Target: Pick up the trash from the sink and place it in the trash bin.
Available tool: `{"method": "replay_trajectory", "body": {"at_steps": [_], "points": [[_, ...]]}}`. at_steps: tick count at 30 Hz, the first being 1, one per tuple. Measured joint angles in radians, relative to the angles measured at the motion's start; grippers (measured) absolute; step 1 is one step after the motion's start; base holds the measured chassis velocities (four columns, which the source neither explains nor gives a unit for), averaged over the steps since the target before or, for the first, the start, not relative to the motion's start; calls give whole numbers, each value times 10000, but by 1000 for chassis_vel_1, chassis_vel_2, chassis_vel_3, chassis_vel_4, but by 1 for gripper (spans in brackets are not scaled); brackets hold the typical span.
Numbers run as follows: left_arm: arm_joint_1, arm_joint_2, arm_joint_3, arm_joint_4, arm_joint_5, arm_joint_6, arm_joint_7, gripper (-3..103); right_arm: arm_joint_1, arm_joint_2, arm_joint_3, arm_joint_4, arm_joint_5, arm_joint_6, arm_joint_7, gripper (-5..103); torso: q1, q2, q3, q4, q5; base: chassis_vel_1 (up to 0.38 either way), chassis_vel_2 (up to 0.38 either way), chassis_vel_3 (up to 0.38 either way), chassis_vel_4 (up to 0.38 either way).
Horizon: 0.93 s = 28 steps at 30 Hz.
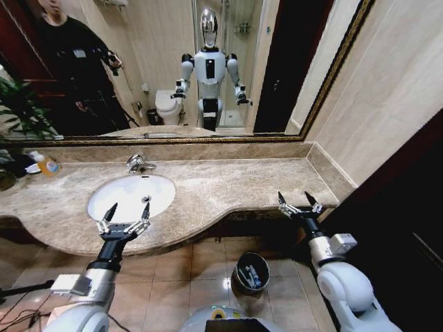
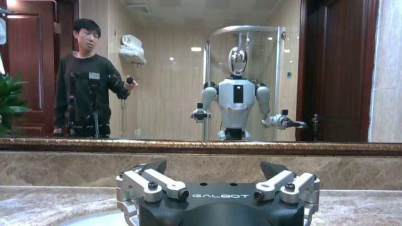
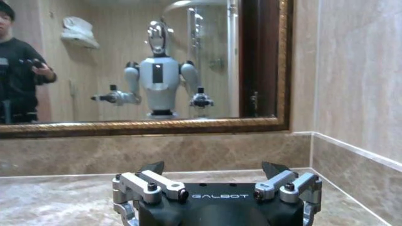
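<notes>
The white oval sink (image 1: 124, 190) is set in the marble countertop (image 1: 228, 183), and its bowl looks bare apart from the drain. My left gripper (image 1: 128, 210) hovers open over the sink's front rim; its wrist view has the open left gripper (image 2: 213, 168) facing the mirror, with the sink's rim (image 2: 94, 219) just below. My right gripper (image 1: 295, 200) stands open at the counter's front edge on the right, and in its wrist view the right gripper (image 3: 213, 167) holds nothing. The trash bin (image 1: 239, 266) stands on the floor between my arms, with white-blue trash (image 1: 253, 278) inside.
A chrome faucet (image 1: 140, 164) stands behind the basin. An orange-yellow bottle (image 1: 47, 164) and a plant (image 1: 21, 111) sit at the counter's far left. A framed mirror (image 1: 208, 69) backs the counter, and a tiled wall (image 1: 387, 104) closes the right side.
</notes>
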Motion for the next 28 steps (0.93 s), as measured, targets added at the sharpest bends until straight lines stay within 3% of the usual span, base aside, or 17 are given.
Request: {"method": "replay_trajectory", "body": {"at_steps": [28], "points": [[0,-1,0,0,0,-1,0,100,56,93,94,-83,-216,-162,69,100,0,0,0,0,-1,0,0,0,0]]}}
